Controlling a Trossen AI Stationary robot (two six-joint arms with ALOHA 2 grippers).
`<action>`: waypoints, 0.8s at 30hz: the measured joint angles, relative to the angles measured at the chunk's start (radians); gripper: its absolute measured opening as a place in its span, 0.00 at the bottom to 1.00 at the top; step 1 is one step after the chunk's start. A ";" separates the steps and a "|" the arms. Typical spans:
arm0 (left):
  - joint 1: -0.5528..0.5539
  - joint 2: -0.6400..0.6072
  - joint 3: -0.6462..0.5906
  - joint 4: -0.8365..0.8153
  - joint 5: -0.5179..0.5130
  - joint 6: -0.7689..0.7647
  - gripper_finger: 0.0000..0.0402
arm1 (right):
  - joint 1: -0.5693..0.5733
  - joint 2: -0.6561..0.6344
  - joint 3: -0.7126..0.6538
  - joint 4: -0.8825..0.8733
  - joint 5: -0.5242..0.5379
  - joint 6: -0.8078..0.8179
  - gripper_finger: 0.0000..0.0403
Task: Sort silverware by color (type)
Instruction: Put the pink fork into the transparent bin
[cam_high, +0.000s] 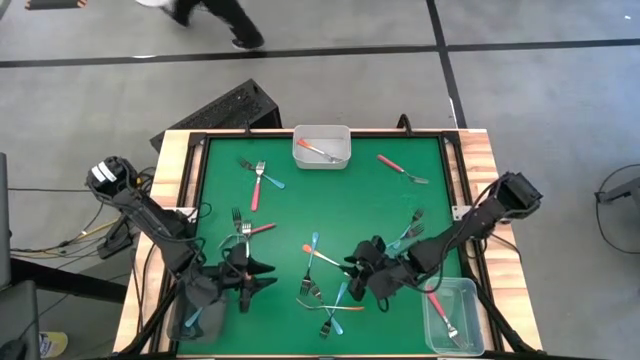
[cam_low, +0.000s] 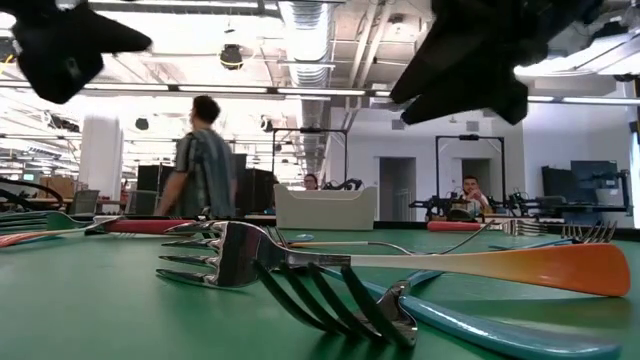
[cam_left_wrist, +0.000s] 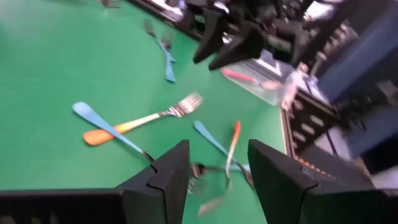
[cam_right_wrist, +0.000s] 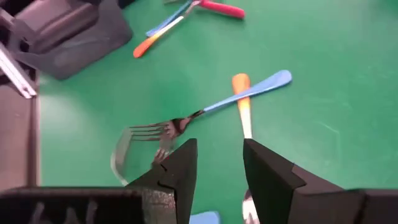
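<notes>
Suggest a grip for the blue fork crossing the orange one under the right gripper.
Take the blue fork on its handle between the tines and the orange fork, where it lies clear. It lies flat on the mat, so come straight down with the open right gripper, jaws set across the thin handle.

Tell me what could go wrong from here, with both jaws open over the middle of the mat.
1. The blue fork lies across the orange fork below the right gripper; closing there could catch both colours or flick one away.

2. The left gripper and right gripper face each other across the mat, so reaching for the central pile together risks a collision.
</notes>
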 joint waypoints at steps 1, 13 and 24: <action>-0.011 0.000 0.000 -0.001 -0.005 0.008 0.37 | 0.013 0.000 0.000 0.000 0.010 0.016 0.38; 0.066 0.000 0.000 -0.108 -0.058 0.136 0.37 | -0.102 0.000 0.000 -0.004 -0.141 -0.120 0.38; 0.474 -0.040 0.000 -0.137 0.346 0.414 0.37 | -0.373 -0.008 0.000 -0.004 -0.511 -0.516 0.38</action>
